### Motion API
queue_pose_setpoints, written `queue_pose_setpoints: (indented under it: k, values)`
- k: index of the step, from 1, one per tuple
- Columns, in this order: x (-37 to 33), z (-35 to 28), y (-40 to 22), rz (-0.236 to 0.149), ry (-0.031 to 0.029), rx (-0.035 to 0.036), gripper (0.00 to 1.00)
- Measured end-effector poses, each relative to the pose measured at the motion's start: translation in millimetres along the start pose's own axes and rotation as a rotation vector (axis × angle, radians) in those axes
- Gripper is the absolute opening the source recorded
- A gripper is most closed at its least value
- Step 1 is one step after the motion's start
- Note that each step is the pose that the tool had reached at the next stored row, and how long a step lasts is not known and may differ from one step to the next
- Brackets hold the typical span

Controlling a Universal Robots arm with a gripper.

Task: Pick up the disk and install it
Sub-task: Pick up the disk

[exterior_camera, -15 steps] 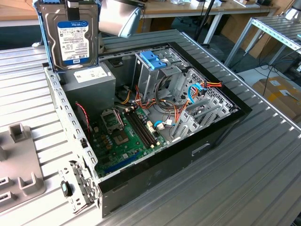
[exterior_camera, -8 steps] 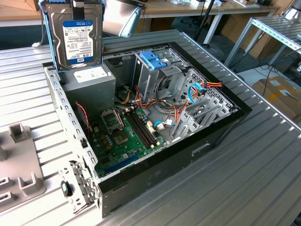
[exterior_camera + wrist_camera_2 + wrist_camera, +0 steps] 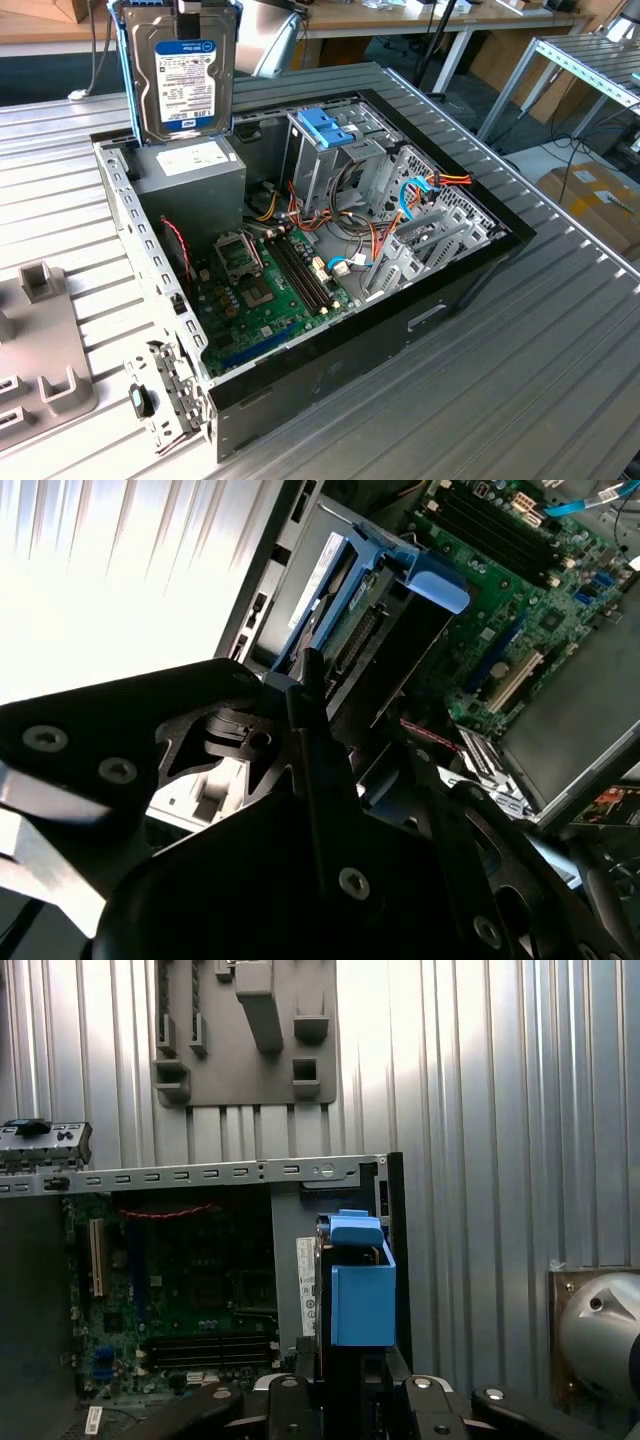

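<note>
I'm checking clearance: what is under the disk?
Below the disk sits the grey power supply box in the case corner; the disk covers the box's far edge.

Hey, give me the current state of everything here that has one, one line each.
computer case: lying flat, side open.
disk: upright, held above the computer case, not installed.
gripper: shut on the disk.
blue latch: sitting atop the metal cage.

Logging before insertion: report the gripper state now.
Gripper: closed, holding the disk upright in the air near a corner of the open computer case.
</note>
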State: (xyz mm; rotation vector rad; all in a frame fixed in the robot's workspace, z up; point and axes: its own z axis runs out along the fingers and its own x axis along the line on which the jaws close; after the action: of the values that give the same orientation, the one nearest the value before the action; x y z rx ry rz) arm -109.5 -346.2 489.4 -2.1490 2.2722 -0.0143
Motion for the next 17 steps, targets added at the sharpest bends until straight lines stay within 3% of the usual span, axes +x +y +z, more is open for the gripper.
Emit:
queue_pose_setpoints:
  k: [17]
  values:
    - [-5.4, 1.0, -53.1, 0.000, 0.0000, 0.0000, 0.35]
